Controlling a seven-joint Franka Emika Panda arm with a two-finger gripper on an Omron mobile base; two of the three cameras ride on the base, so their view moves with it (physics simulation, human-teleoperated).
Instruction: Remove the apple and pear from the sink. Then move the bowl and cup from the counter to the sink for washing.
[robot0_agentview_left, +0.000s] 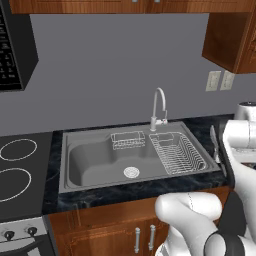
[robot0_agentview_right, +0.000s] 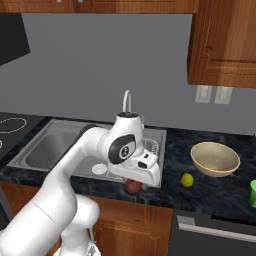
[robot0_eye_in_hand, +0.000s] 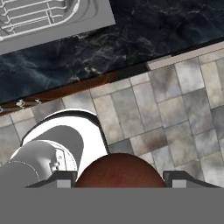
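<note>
The dark red apple (robot0_eye_in_hand: 119, 170) sits between my two finger tips, with my gripper (robot0_eye_in_hand: 120, 180) shut on it. In the right base view the apple (robot0_agentview_right: 133, 186) hangs under the hand at the counter's (robot0_agentview_right: 210, 192) front edge, in front of the sink's right end. The yellow-green pear (robot0_agentview_right: 187, 180) lies on the counter to the right of the gripper (robot0_agentview_right: 135, 184). Behind the pear stands the tan bowl (robot0_agentview_right: 215, 159). The green cup (robot0_agentview_right: 253, 192) shows at the right edge. No fruit lies in the sink basin (robot0_agentview_left: 100, 160).
A chrome faucet (robot0_agentview_left: 159, 105) rises behind the sink, and a wire rack (robot0_agentview_left: 177, 152) fills its right part. The black stovetop (robot0_agentview_left: 15, 170) lies to the left. Wooden wall cabinets (robot0_agentview_right: 225, 45) hang above the bowl. Tiled floor (robot0_eye_in_hand: 175, 109) lies below the hand.
</note>
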